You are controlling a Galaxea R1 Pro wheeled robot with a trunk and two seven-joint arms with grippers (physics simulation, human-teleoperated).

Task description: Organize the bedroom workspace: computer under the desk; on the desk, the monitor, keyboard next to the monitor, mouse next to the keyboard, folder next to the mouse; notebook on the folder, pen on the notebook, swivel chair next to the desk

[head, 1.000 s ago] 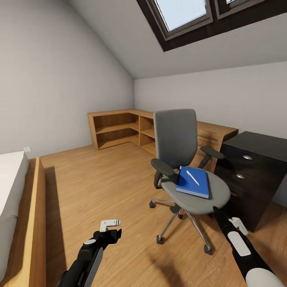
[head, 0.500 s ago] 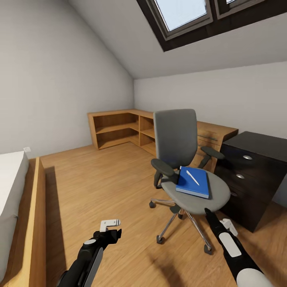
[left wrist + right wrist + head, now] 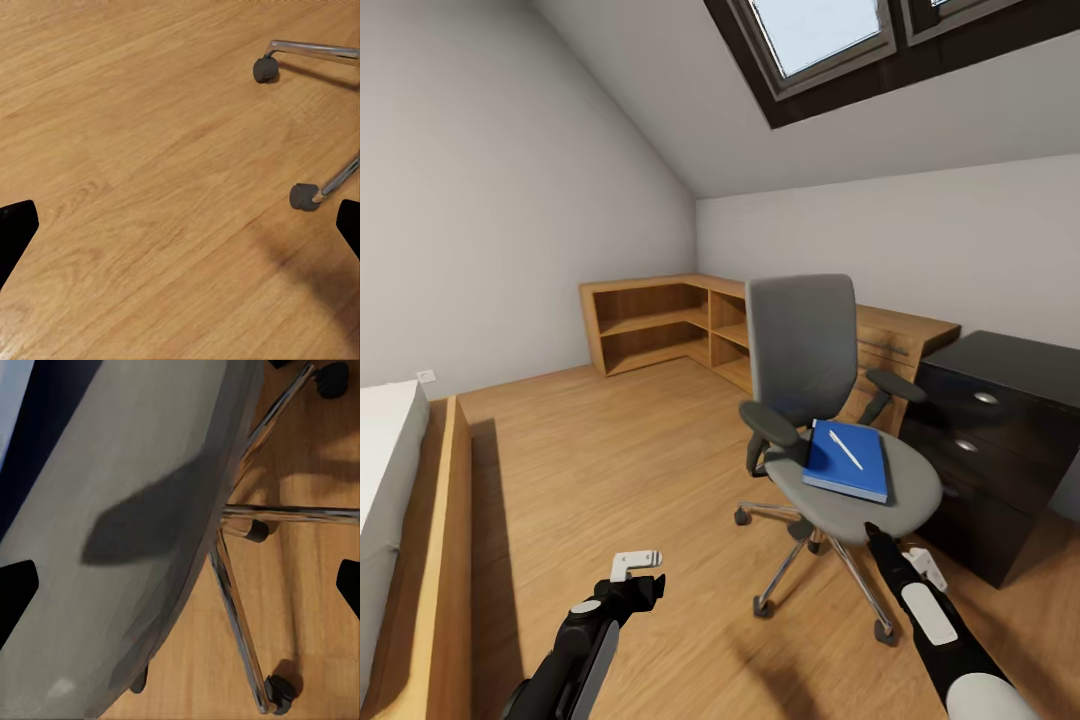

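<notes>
Head view: bedroom with wood plank floor (image 3: 620, 460), pale grey walls, sloped ceiling and dark-framed skylight (image 3: 830, 40). Swivel chair (image 3: 805, 350) at centre right, grey seat and tall back, black armrests, chrome star base on casters. Blue folder (image 3: 847, 462) flat on the seat, roughly in its middle; thin white pen (image 3: 845, 449) lying diagonally on top of the folder. Black drawer unit (image 3: 1000, 440) with round knobs just right of the chair. Low wooden shelf unit (image 3: 660, 325) along the far wall, running behind the chair. Bed with wooden side rail (image 3: 445, 560) at near left.

Left gripper (image 3: 635, 565) low over bare floor at near left, well apart from the chair. Left wrist view: two dark fingertips (image 3: 15, 232) spread wide at the frame edges, nothing between them, two chair casters beyond.

Right gripper (image 3: 878, 538) near right, raised to just above the front edge of the seat. Right wrist view: fingertips (image 3: 16, 592) spread wide, empty, grey seat top and chrome legs close ahead.
</notes>
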